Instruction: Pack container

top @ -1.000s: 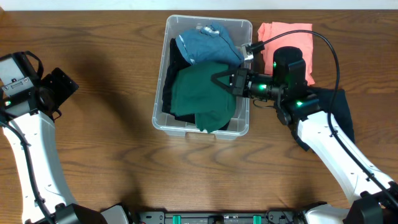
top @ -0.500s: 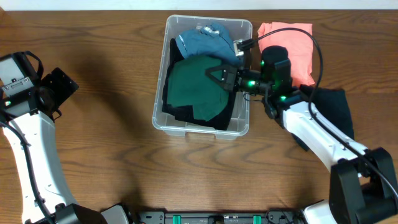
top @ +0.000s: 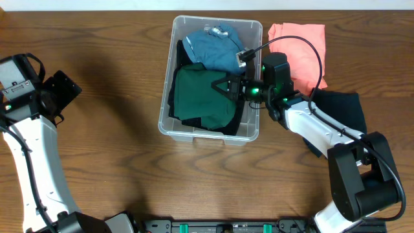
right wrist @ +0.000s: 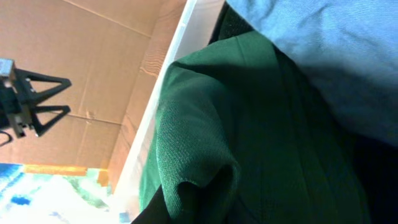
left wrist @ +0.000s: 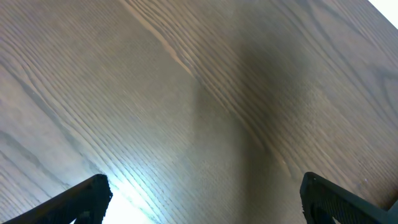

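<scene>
My right pincer [top: 225, 86] hangs over the green cloth [top: 197, 97] by the container's [top: 207, 137] right rim; it is nearly closed. My left pincer [left wrist: 205, 186] is spread wide above the worktop [left wrist: 186, 93], far left of the container.

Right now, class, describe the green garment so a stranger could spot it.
On the wooden table stands a clear plastic container. In its end nearer the robot lies the green garment: the only green piece, beside blue fabric and over black cloth.

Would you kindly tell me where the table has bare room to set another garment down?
The table is bare between the left arm and the container, and along its front edge. Right of the container is crowded: right arm, orange garment, dark garment. The container itself is full.
</scene>
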`<state>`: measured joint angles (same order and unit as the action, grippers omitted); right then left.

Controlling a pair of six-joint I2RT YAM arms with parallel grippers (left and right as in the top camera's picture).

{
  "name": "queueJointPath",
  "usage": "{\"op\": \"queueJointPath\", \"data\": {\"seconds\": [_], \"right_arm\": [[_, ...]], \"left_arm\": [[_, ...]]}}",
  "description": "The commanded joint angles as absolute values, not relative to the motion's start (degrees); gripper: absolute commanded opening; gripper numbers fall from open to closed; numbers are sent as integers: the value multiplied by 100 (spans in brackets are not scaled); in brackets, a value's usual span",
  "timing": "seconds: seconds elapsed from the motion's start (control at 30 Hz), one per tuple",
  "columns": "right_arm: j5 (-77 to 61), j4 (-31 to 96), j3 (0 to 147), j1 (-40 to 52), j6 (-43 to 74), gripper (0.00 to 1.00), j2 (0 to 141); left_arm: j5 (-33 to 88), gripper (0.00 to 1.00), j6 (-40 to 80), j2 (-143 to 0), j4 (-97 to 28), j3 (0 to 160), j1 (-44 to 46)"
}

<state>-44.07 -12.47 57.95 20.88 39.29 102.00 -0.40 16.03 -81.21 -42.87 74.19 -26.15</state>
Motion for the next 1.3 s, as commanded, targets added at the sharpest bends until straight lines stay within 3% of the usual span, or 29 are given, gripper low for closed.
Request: {"op": "queueJointPath", "data": {"seconds": [0.0, 0.07, 0.17, 0.23, 0.27, 0.4, 0.83, 0.87, 0.97, 1.1, 1.27], "right_arm": [[-4160, -1068, 5800, 1981, 3566, 3, 10202], [-4189, -1013, 5800, 1868, 3540, 14, 10202], [-4353, -1009, 5800, 1684, 3391, 56, 10182], [-4372, -1004, 5800, 1570, 3273, 90, 10147], [-4372, -1009, 5802, 1509, 3194, 99, 10119], [-4381, -1081, 5808, 1267, 3111, 99, 9977], [-4696, -1662, 5808, 1127, 3100, 84, 8685], [-4700, -1555, 5808, 1151, 3100, 79, 8617], [-4698, -882, 5806, 1297, 3020, 50, 8560], [-4219, 436, 5806, 1557, 2427, 5, 8643], [-4386, 596, 5806, 1833, 1769, 1, 8777]], "left_arm": [[-69, 98, 1505, -8049, -4285, 7470, -2646], [-69, 98, 1505, -8049, -4285, 7470, -2646], [-69, 98, 1507, -8049, -4285, 7470, -2646], [-69, 98, 1505, -8049, -4285, 7470, -2646], [-69, 98, 1505, -8049, -4285, 7470, -2646], [-69, 98, 1505, -8049, -4285, 7470, -2646], [-69, 98, 1505, -8049, -4285, 7470, -2646], [-69, 98, 1505, -8049, -4285, 7470, -2646], [-69, 98, 1505, -8049, -4285, 7470, -2646], [-69, 98, 1505, -8049, -4285, 7470, -2646], [-69, 98, 1505, -8049, -4285, 7470, -2646]]}}
